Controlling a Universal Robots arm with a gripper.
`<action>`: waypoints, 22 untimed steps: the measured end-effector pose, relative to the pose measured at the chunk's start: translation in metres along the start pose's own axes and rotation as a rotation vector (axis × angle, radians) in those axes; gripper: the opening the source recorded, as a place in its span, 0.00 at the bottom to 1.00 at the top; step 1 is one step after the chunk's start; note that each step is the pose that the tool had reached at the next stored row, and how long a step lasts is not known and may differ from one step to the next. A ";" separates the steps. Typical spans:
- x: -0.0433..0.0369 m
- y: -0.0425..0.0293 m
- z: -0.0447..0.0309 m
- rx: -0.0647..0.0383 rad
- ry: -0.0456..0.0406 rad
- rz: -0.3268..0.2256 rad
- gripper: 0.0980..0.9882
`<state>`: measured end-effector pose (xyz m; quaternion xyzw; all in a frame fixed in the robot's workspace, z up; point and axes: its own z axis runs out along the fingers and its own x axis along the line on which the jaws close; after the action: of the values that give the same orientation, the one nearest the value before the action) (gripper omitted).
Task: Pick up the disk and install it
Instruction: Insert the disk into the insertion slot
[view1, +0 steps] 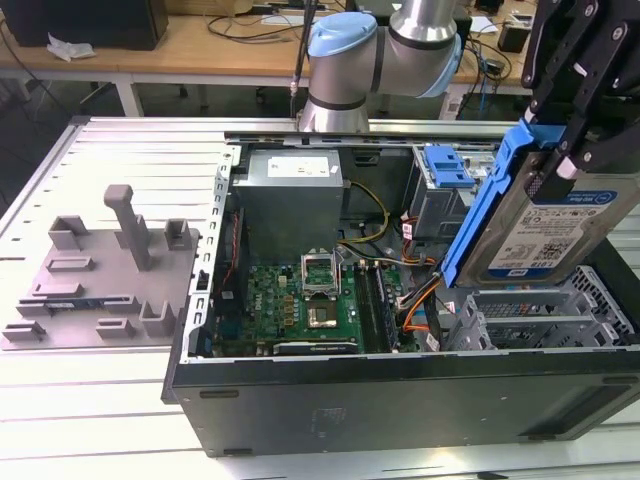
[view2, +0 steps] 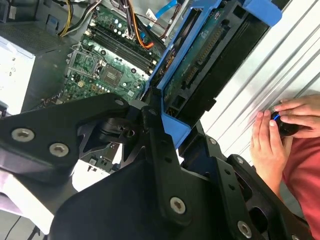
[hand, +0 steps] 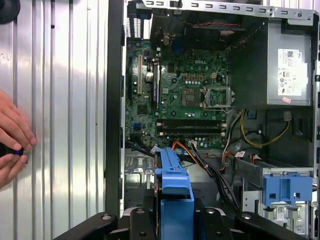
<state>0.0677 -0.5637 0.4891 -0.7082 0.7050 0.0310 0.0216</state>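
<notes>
Silver disk (view1: 562, 228), white-and-blue label, blue carrier, tilted | claw (view1: 572, 140) clamped on it | above case (view1: 400, 405)

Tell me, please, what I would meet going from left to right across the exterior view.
A grey plastic fixture → green motherboard → the disk, held up and tilted.

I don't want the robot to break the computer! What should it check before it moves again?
1. Gripper shut on the disk: ok.
2. Computer case open on top: ok.
3. Disk level: not ok, it hangs tilted.
4. Cables clear of the drive cage: cannot tell.
5. Person's hand outside the case: ok, it rests on the table.
</notes>
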 end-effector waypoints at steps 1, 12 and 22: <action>0.0000 -0.0008 0.0003 0.001 0.0004 0.003 0.30; -0.0027 -0.0336 0.0015 0.008 0.0251 0.021 0.30; -0.0122 -0.0413 0.0104 0.008 0.0402 0.022 0.30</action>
<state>0.1088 -0.5506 0.4791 -0.7009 0.7130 0.0141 0.0100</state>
